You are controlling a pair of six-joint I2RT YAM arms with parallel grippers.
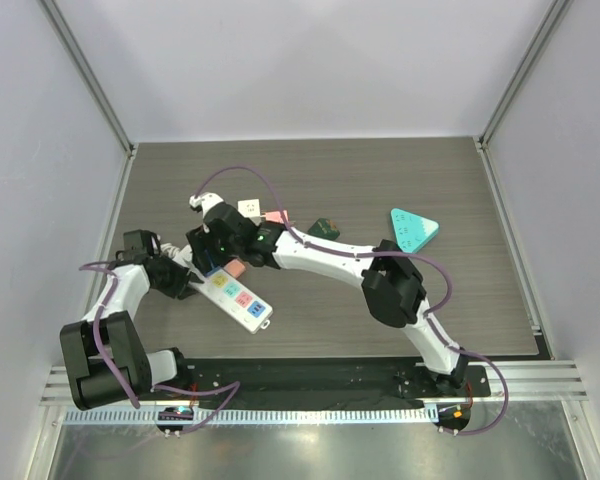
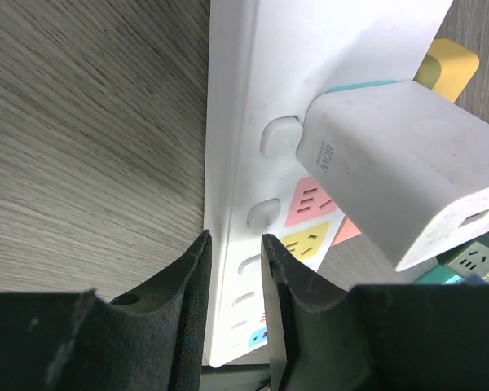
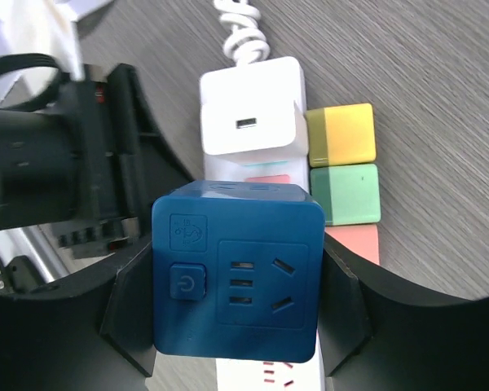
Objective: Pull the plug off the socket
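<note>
Over the grey wood-grain table [image 3: 440, 90], my right pincer [image 3: 236, 303] was clamped on the blue plug [image 3: 236, 244], fingers [image 3: 130, 309] at three and nine. The power strip [image 3: 269, 373] ran six to twelve beneath it; my left pincer [image 2: 235, 273] was part open at its edge. A white charger [image 3: 248, 114] sat beyond at twelve.

White links [image 1: 320, 256], purple cables [image 1: 242, 168], black left pincer [image 2: 236, 238].
</note>
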